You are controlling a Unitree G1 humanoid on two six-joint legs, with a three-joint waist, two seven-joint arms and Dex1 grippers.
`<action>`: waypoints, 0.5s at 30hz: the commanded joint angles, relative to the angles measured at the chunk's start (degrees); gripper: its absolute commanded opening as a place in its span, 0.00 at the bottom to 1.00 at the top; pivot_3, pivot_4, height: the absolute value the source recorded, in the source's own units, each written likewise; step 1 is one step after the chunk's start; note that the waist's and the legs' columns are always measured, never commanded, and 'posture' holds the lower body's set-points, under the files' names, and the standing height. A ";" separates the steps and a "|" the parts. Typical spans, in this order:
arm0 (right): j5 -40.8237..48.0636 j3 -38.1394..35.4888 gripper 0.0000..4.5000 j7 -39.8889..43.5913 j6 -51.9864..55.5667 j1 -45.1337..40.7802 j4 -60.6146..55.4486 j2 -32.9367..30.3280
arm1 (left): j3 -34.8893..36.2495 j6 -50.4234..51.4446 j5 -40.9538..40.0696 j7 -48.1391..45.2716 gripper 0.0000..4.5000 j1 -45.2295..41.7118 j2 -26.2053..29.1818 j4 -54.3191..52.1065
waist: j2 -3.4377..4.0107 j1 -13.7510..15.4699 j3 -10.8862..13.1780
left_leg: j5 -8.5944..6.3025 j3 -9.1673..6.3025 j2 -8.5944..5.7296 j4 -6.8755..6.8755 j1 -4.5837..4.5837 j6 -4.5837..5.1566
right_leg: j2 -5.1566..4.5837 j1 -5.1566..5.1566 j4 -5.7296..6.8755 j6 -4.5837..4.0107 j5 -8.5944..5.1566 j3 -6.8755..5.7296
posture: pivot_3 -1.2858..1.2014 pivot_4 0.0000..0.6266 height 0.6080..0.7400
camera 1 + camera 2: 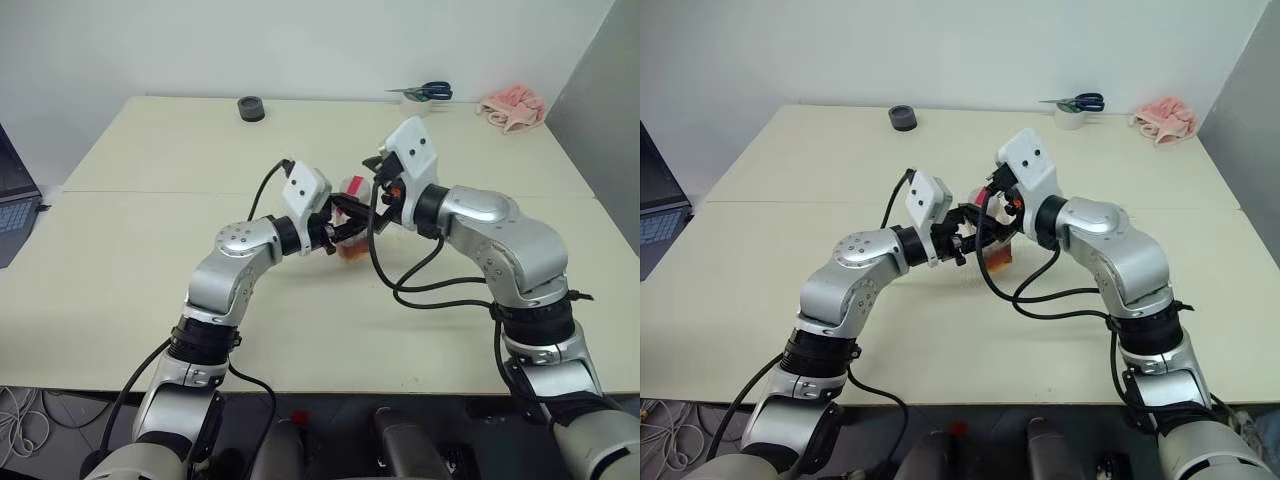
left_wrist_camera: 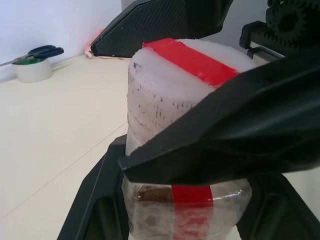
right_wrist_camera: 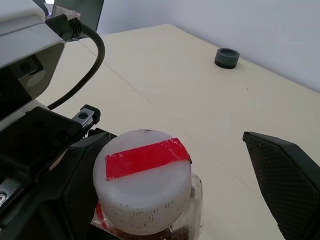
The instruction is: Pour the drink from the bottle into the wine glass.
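My left gripper is shut on the body of the small clear bottle and holds it above the middle of the table. The reddish-brown drink shows in its lower part. The bottle's wide white cap has a red strip across its top. My right gripper is open and straddles the cap, with one black finger standing apart from it on one side. The same cap shows between black fingers in the left wrist view. The wine glass is out of view.
On the far side of the cream table lie a black round ring, scissors on a white tape roll and a pink cloth. A laptop sits at the left edge. Black cables loop under both wrists.
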 commanded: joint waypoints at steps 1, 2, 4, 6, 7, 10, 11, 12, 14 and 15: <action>-1.59 -6.62 1.00 -1.35 -2.03 0.50 0.38 -4.13 | 2.23 -0.50 -0.84 -0.16 0.48 0.16 1.39 -1.90 | 0.00 0.01 0.00 | 0.00 0.00 0.00 0.00 0.00 0.00 | 0.00 0.00 0.00 0.00 0.00 0.00 | 0.52 0.24 1.00; -1.38 -6.77 1.00 -1.16 -2.22 0.67 0.44 -4.53 | 2.23 -0.49 -0.85 -0.12 0.48 0.18 1.43 -1.92 | 0.00 0.02 0.00 | 0.00 0.00 0.00 0.00 0.00 0.00 | 0.00 0.00 0.00 0.01 -0.01 0.00 | 0.52 0.24 1.00; -0.66 -7.04 1.00 -0.57 -2.59 1.08 0.33 -5.35 | 2.23 -0.43 -0.89 -0.05 0.48 0.25 1.53 -2.03 | 0.00 0.02 0.00 | 0.00 0.00 -0.01 0.00 -0.01 0.00 | 0.00 0.00 -0.01 0.02 -0.01 0.00 | 0.52 0.24 1.00; 0.48 -7.42 1.00 0.23 -3.16 1.60 0.16 -6.41 | 2.23 -0.40 -0.86 0.02 0.48 0.28 1.59 -2.04 | 0.00 0.02 0.00 | 0.00 0.00 0.00 0.00 -0.01 0.00 | 0.00 0.00 -0.01 0.11 -0.07 0.00 | 0.52 0.24 1.00; 1.11 -7.81 1.00 0.84 -3.54 1.90 0.00 -7.07 | 2.26 -0.39 -0.85 0.04 0.48 0.32 1.65 -2.05 | 0.00 0.02 0.00 | 0.00 0.00 0.00 0.00 -0.01 0.00 | 0.00 0.00 0.00 0.19 -0.11 0.00 | 0.52 0.24 1.00; 2.57 -8.89 1.00 2.02 -4.21 2.40 -0.07 -8.72 | 2.29 -0.40 -0.84 0.11 0.48 0.42 1.84 -2.08 | 0.00 0.03 0.00 | 0.00 0.00 -0.01 0.00 -0.01 0.00 | 0.00 0.00 -0.01 0.19 -0.11 0.01 | 0.52 0.24 1.00; 3.47 -9.27 1.00 2.97 -4.42 2.77 -0.37 -9.60 | 2.32 -0.38 -0.87 0.14 0.48 0.44 1.90 -2.13 | 0.00 0.02 0.00 | 0.00 0.00 -0.01 0.00 -0.01 0.00 | 0.00 0.00 -0.01 0.19 -0.12 0.01 | 0.52 0.24 1.00; 4.45 -9.63 1.00 4.14 -4.56 3.17 -0.84 -10.46 | 2.37 -0.34 -0.90 0.17 0.48 0.44 1.96 -2.18 | 0.00 0.04 0.00 | 0.00 0.00 0.00 0.00 0.00 0.00 | 0.00 0.00 -0.01 0.20 -0.12 0.01 | 0.52 0.24 1.00; 6.63 -9.93 1.00 6.54 -4.65 3.83 -2.09 -11.77 | 2.45 -0.30 -0.93 0.19 0.48 0.50 2.09 -2.28 | 0.00 0.08 0.00 | 0.00 0.00 -0.01 0.00 -0.01 0.00 | 0.00 0.01 -0.02 0.20 -0.12 0.00 | 0.52 0.24 1.00; 7.32 -9.90 1.00 7.11 -4.68 3.98 -2.45 -12.08 | 2.45 -0.29 -0.93 0.18 0.48 0.52 2.13 -2.31 | 0.00 0.09 0.00 | 0.00 0.00 -0.01 0.00 -0.02 0.00 | 0.00 0.01 -0.02 0.20 -0.12 0.00 | 0.52 0.24 1.00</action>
